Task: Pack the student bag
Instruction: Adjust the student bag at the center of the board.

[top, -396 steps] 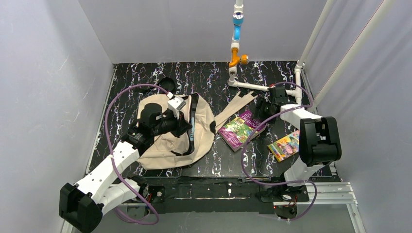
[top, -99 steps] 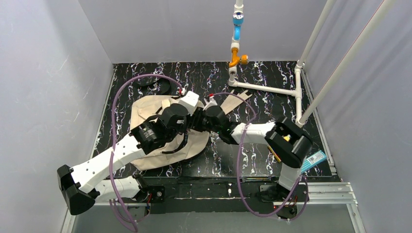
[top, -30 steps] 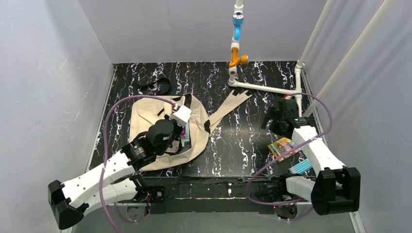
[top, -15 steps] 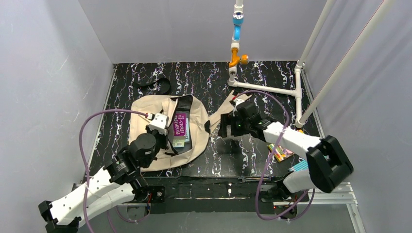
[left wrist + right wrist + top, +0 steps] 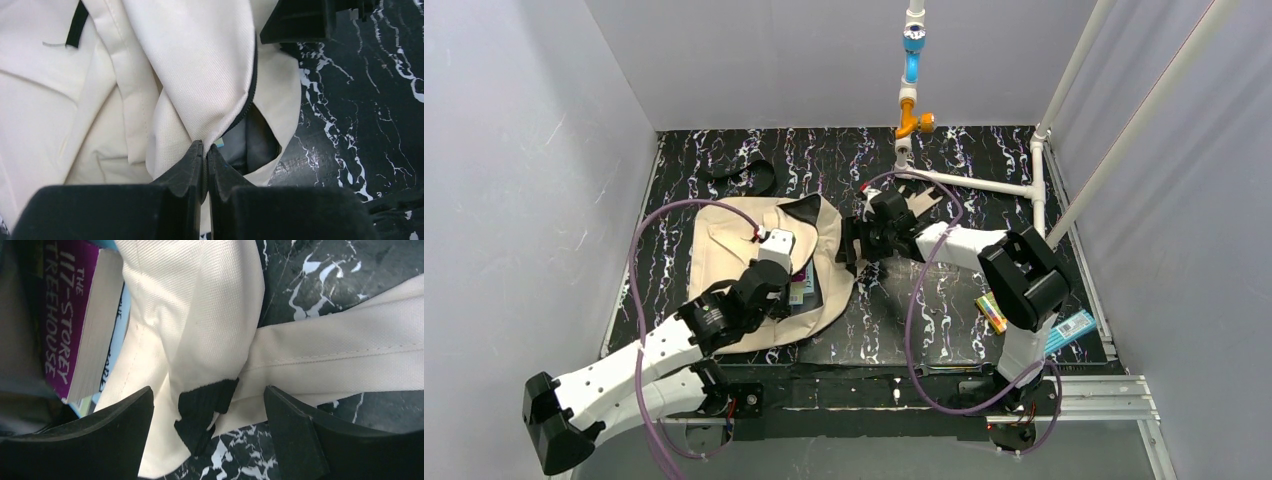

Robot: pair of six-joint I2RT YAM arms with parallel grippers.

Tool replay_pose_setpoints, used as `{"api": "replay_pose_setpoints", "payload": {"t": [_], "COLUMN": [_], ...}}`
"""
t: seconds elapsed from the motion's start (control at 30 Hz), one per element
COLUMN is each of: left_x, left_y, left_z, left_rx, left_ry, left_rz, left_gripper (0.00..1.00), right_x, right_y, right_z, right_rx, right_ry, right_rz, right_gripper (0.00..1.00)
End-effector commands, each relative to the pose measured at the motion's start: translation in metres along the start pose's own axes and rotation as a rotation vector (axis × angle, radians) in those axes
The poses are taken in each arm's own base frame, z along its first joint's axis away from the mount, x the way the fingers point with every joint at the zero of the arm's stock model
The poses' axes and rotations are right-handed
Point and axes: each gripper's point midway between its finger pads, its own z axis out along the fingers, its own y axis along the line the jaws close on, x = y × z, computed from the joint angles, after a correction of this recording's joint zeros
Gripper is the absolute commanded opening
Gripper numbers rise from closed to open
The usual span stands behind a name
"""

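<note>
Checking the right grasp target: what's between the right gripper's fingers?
Right wrist view: the student bag edge and the black patch where its strap joins lie between the right gripper's open jaws.

Black table (image 5: 924,300) with white marbling. The beige student bag (image 5: 724,240) sprawls across the left-middle, its straps trailing right. A black strap (image 5: 744,178) lies far left, a colourful book (image 5: 991,312) near right, some blue thing (image 5: 1074,325) at the right edge, and a white pipe frame (image 5: 969,182) far right.
</note>
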Motion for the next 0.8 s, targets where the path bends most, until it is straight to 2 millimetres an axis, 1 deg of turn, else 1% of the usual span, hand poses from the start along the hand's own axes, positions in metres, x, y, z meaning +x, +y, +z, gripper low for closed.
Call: {"api": "replay_pose_setpoints", "payload": {"t": [0.0, 0.07, 0.17, 0.27, 0.37, 0.4, 0.47, 0.57, 0.6, 0.67, 0.7, 0.77], "left_x": [0.011, 0.008, -0.005, -0.024, -0.051, -0.060, -0.074, -0.088, -0.089, -0.088, -0.085, -0.077], "left_y": [0.010, 0.000, -0.006, -0.009, -0.019, -0.024, -0.034, -0.047, -0.050, -0.054, -0.055, -0.054], "left_z": [-0.008, -0.007, -0.005, -0.002, 0.001, 0.003, 0.006, 0.013, 0.016, 0.023, 0.026, 0.032], "left_rx": [-0.105, -0.073, -0.062, -0.064, -0.026, -0.010, 0.017, 0.049, 0.052, 0.052, 0.055, 0.044], "left_ry": [0.116, 0.144, 0.144, 0.128, 0.102, 0.096, 0.096, 0.111, 0.119, 0.141, 0.154, 0.193], "left_rz": [-0.156, -0.155, -0.152, -0.167, -0.206, -0.215, -0.228, -0.229, -0.224, -0.208, -0.197, -0.176], "left_gripper": [0.00, 0.00, 0.00, 0.00, 0.00, 0.00, 0.00, 0.00, 0.00, 0.00, 0.00, 0.00], "right_x": [-0.007, -0.006, 0.003, 0.016, 0.022, 0.022, 0.023, 0.025, 0.027, 0.029, 0.030, 0.031], "right_y": [0.023, 0.031, 0.028, 0.027, 0.033, 0.037, 0.054, 0.092, 0.103, 0.118, 0.123, 0.124], "right_z": [0.003, -0.011, -0.027, -0.039, -0.053, -0.059, -0.070, -0.082, -0.085, -0.084, -0.082, -0.078], "right_rx": [-0.017, -0.029, -0.019, -0.011, -0.024, -0.041, -0.102, -0.224, -0.244, -0.277, -0.284, -0.279], "right_ry": [-0.020, -0.070, -0.082, -0.073, -0.097, -0.115, -0.156, -0.234, -0.258, -0.277, -0.272, -0.256], "right_rz": [-0.060, -0.113, -0.136, -0.146, -0.148, -0.157, -0.208, -0.334, -0.367, -0.398, -0.396, -0.381], "right_gripper": [0.88, 0.89, 0.91, 0.90, 0.90, 0.91, 0.93, 0.97, 0.98, 0.98, 0.97, 0.93]}}
